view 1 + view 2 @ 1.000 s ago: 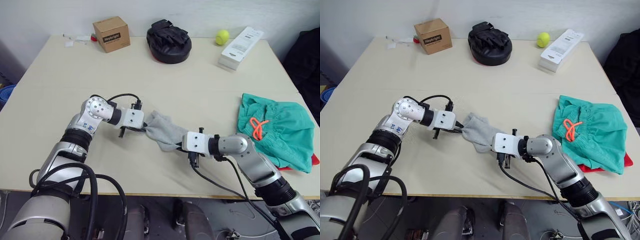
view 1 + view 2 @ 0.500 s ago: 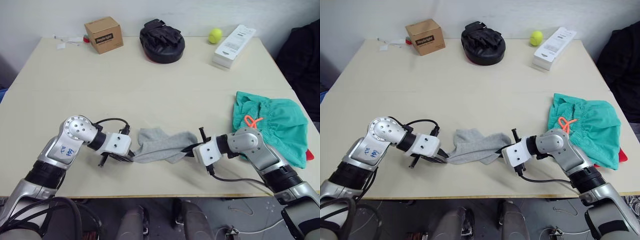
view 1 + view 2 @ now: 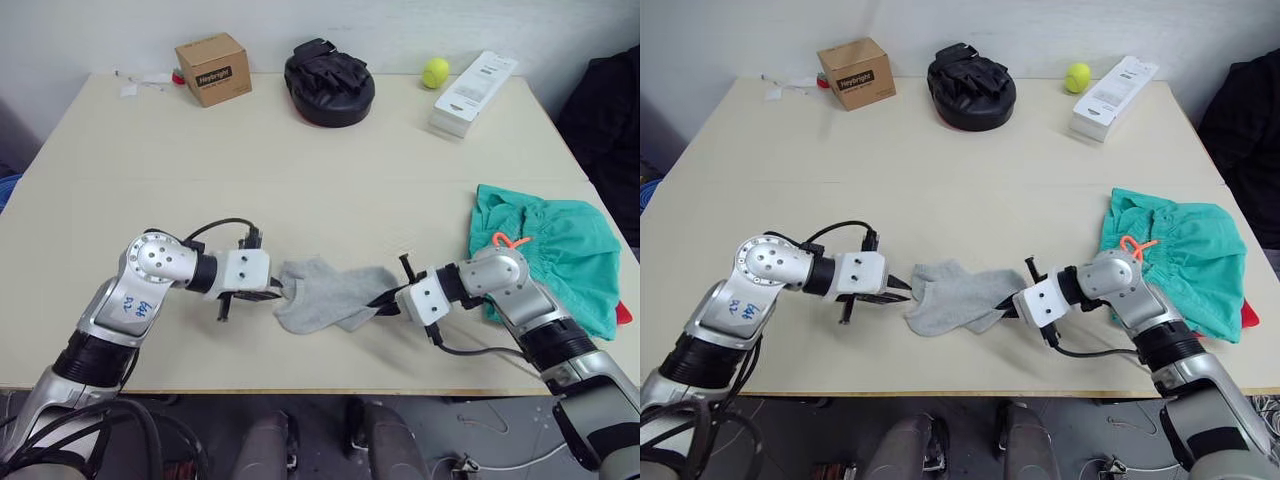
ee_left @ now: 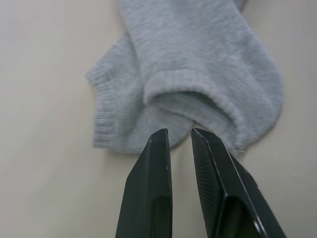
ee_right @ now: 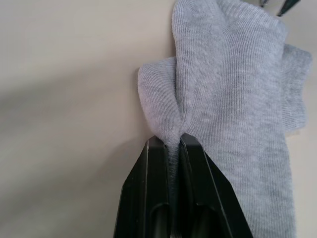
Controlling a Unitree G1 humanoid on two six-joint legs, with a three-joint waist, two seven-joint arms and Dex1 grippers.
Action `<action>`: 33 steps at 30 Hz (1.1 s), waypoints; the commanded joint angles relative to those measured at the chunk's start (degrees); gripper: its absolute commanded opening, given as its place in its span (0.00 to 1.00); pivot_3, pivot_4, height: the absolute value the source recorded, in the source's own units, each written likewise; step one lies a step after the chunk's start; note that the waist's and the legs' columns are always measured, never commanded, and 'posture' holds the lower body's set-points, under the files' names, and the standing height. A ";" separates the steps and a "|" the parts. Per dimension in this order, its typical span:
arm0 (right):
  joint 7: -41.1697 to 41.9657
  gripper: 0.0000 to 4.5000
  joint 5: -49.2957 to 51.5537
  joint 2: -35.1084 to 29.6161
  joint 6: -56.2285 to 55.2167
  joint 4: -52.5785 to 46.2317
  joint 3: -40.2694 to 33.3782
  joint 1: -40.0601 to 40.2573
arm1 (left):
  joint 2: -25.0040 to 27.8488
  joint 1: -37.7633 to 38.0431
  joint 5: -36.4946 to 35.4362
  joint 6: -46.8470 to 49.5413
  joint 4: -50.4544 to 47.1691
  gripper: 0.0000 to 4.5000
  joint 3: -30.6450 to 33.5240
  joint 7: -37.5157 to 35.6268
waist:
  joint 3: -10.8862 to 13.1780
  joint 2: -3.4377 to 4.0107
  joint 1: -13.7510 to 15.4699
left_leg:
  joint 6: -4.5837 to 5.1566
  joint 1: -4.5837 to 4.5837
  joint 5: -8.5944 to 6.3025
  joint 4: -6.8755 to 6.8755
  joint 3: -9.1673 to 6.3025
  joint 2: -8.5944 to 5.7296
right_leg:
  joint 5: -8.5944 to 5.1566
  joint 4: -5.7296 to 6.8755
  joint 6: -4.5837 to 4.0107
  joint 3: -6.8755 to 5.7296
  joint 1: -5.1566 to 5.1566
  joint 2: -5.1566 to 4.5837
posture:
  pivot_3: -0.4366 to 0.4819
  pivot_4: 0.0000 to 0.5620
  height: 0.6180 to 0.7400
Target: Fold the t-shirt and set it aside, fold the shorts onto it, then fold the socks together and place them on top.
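Observation:
The light grey socks (image 3: 325,293) lie slack on the table near its front edge, between my two grippers. My right gripper (image 3: 385,302) is shut on a pinched fold at their right end (image 5: 171,131). My left gripper (image 3: 278,293) sits at their left end; its fingertips (image 4: 161,136) stand a narrow gap apart just short of the sock cuff (image 4: 198,101), with nothing between them. The teal-green shorts (image 3: 550,250) with an orange drawstring (image 3: 512,243) lie at the right edge. A red strip of the t-shirt (image 3: 626,314) peeks out from under them.
Along the table's far edge stand a cardboard box (image 3: 212,67), a black padded mitt (image 3: 329,82), a yellow tennis ball (image 3: 435,72) and a white box (image 3: 473,93). The table's front edge (image 3: 330,380) runs just below the socks.
The socks were stretched between both grippers; now they lie slack and bunched. My left gripper has moved away from the right one, and its fingers no longer hold the cuff.

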 commanded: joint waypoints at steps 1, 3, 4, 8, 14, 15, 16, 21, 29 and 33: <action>-0.22 0.06 0.18 -0.88 1.99 -2.47 -1.42 0.88 | -0.20 -1.32 -0.67 -0.55 0.01 0.17 -0.36 -0.49 | 0.00 0.00 -0.05 | -0.01 0.00 0.00 0.00 0.00 0.00 | 0.00 0.00 0.00 0.00 0.00 0.00 | 0.48 0.27 1.00; -0.91 0.18 -0.03 -1.13 2.95 -3.58 -1.83 1.56 | -0.11 -1.32 -1.54 -0.31 -0.06 0.17 -0.44 -1.55 | 0.00 0.00 -0.05 | -0.02 0.00 -0.01 0.00 0.00 0.01 | -0.01 0.01 -0.01 0.00 -0.01 0.01 | 0.48 0.27 1.00; -0.98 0.26 0.24 -1.39 3.31 -4.46 -2.10 1.97 | 0.02 -1.17 -2.32 -0.30 -0.36 0.17 -0.40 -2.41 | 0.00 0.00 -0.03 | -0.02 0.00 -0.01 0.00 0.00 0.01 | -0.01 0.01 -0.02 0.00 -0.01 0.01 | 0.48 0.27 1.00; -0.67 0.56 2.73 -3.60 5.18 -9.55 -4.55 3.77 | 0.64 -0.60 -6.70 2.31 -2.54 0.21 0.15 -6.62 | 0.00 0.00 0.10 | -0.02 0.00 -0.01 0.00 0.00 0.00 | -0.01 0.00 -0.01 0.00 -0.01 0.00 | 0.48 0.27 1.00; 1.59 0.63 9.41 -9.63 13.73 -18.20 -9.64 6.00 | 2.95 -0.32 -7.82 1.11 -5.43 0.57 -0.47 -10.16 | 0.00 0.00 0.16 | -0.02 -0.01 -0.01 0.00 -0.01 0.00 | -0.01 -0.02 -0.01 0.00 0.00 -0.01 | 0.48 0.27 1.00; 1.63 0.63 9.18 -9.96 13.93 -18.13 -9.98 5.71 | 3.35 -0.36 -7.31 0.25 -5.61 0.64 -0.87 -10.58 | 0.00 0.00 0.13 | -0.03 0.00 -0.01 0.00 -0.01 0.00 | -0.01 -0.01 -0.01 0.00 0.00 -0.01 | 0.48 0.27 1.00; 1.62 0.63 8.48 -10.12 13.58 -17.53 -10.13 5.25 | 3.61 -0.33 -6.76 -0.65 -5.62 0.71 -1.25 -10.78 | 0.00 0.00 0.03 | -0.04 0.02 -0.02 0.00 -0.01 0.00 | -0.02 -0.02 -0.02 0.01 0.00 -0.01 | 0.48 0.27 1.00; -0.62 0.63 1.30 -7.98 7.67 -8.81 -8.50 0.81 | 2.22 -0.65 -2.69 -4.93 -2.80 0.77 -3.99 -8.70 | 0.00 0.00 -0.01 | -0.07 0.06 -0.04 0.00 0.06 0.00 | -0.03 -0.10 -0.06 0.05 -0.03 0.00 | 0.48 0.27 1.00; -3.49 0.59 -6.35 -4.17 -2.25 1.06 -5.07 -2.70 | 0.33 -0.93 0.78 -7.46 0.47 0.63 -7.16 -6.95 | 0.00 0.00 0.04 | -0.04 0.01 -0.02 0.00 0.08 -0.01 | -0.03 0.02 -0.05 0.03 -0.03 0.01 | 0.48 0.27 1.00; -3.98 0.34 -6.02 -3.24 -2.10 1.93 -5.03 -3.37 | -0.45 -0.39 2.00 -8.72 1.64 0.34 -7.76 -5.97 | 0.00 0.01 -0.03 | -0.04 0.03 -0.02 0.00 0.08 0.01 | -0.03 0.04 -0.04 0.04 -0.02 0.02 | 0.48 0.27 1.00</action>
